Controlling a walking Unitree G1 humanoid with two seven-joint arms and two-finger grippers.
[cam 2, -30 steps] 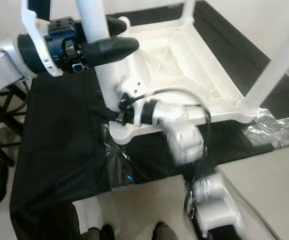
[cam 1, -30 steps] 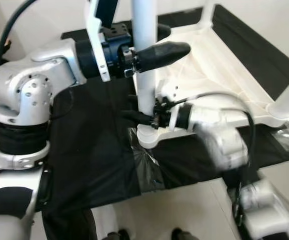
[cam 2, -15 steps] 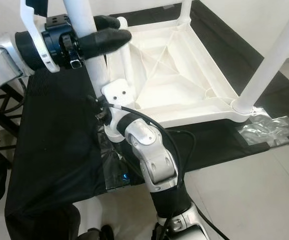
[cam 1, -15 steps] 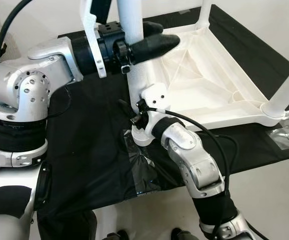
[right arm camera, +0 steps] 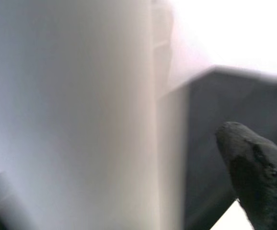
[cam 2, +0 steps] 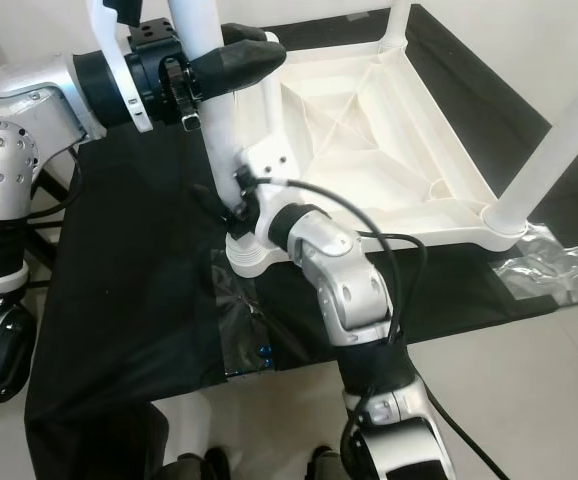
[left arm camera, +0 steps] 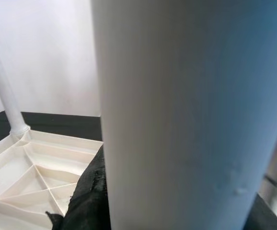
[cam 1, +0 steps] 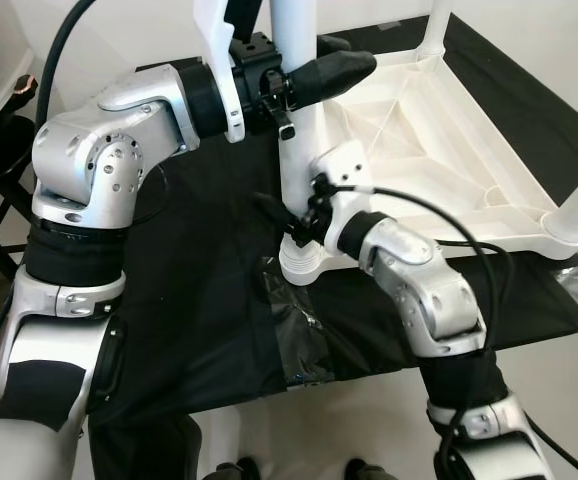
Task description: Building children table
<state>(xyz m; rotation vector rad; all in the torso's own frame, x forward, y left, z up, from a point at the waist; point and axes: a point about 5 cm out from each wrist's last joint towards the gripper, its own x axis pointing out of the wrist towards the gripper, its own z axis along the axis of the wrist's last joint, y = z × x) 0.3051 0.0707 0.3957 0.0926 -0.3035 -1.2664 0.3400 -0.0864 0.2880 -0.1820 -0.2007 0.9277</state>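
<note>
The upturned white plastic children's table top (cam 1: 439,130) is laid on the black-cloth worktop (cam 1: 199,300). A white round plastic leg (cam 1: 297,130) is stood upright in the top's near-left corner socket. The left end effector (cam 1: 314,72) is clamped on the leg high up. The right end effector (cam 1: 291,218) sits at the leg's base by the socket, fingers apart around it.

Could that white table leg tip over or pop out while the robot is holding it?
It might. The left claw grips the tall white plastic leg high up, while the right claw works down near its base. If either slips, the leg could lean and twist in the corner socket of the upside-down white table top. Pushing sideways could also slide the table top over the black cloth, since nothing visibly pins that corner.
</note>
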